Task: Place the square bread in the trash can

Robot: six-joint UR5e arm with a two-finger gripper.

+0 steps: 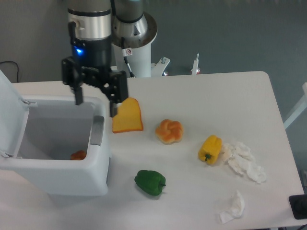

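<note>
A white tabletop (pixel 206 96) filled most of the view, with a grey wall behind it and the arm's white base at the far edge. At the left stood the trash can (pixel 62 179), a white bin with its lid (pixel 10 112) swung up and back, the grey interior exposed.

The arm came down from the top of the frame, its wrist tilted, with a blue light glowing on it. The gripper (pixel 94 98) hung over the bin's far right corner, pointing down at a tilt. The 2 dark fingers (pixel 78 93) were spread wide apart with nothing between them; one sat over the bin's opening, the other just outside its right wall, near the toast slice.

Inside the bin, low against the near wall, a small orange shape (pixel 78 155) showed, mostly hidden by the rim; what it was could not be told. No pale square bread was visible on the tabletop or in the bin.

Right of the bin lay a flat orange toast slice (pixel 127 116), a knotted orange bun (pixel 169 131), a yellow pepper (pixel 210 149), a green pepper (pixel 150 182), and crumpled white tissue (pixel 244 162), with another scrap (pixel 233 207) nearer the front. A dark object (pixel 300 207) was cut off at the lower right corner.
</note>
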